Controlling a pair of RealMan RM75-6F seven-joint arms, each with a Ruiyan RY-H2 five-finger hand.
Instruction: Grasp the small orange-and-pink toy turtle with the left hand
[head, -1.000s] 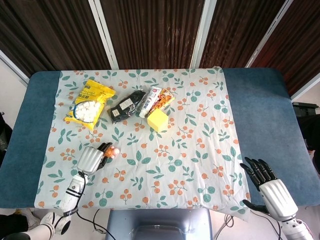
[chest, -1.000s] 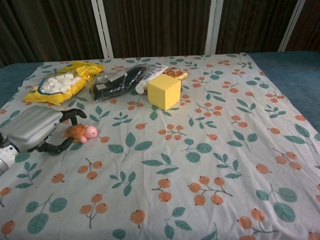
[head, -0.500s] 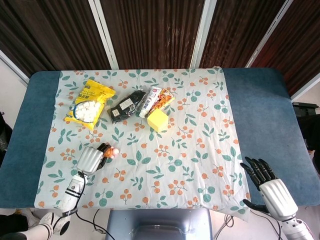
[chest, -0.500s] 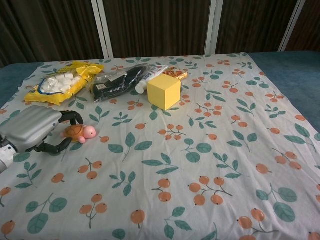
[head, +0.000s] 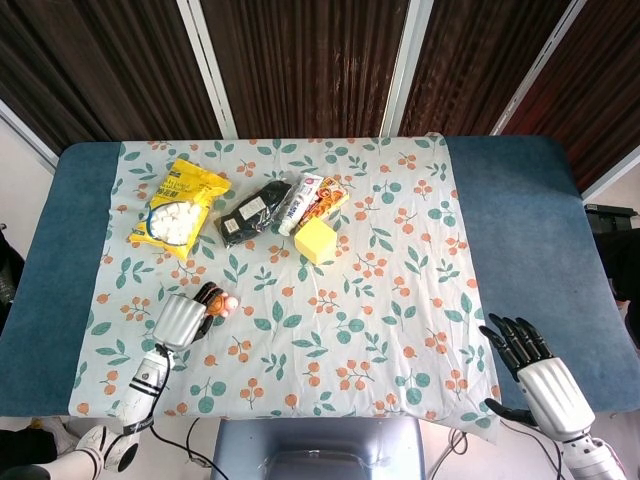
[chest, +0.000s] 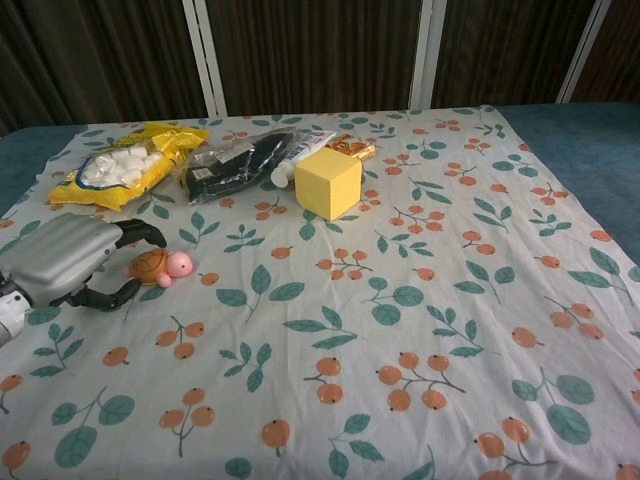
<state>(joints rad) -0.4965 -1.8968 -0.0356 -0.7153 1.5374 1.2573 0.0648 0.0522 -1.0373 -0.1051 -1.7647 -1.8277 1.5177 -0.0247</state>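
Curling its dark fingers (chest: 140, 232) around the toy turtle (chest: 160, 265) without clearly closing on it, the left hand (chest: 62, 256) has the toy at its fingertips, while the right hand (head: 535, 370) lies spread and empty

Head view overhead; chest view low, nearer; both share tablecloth (head: 300, 300)

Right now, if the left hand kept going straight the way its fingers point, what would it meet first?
The toy turtle. The left hand lies with its fingers curled around the turtle's near side, so it would likely hit the shell first; actual contact is unclear.
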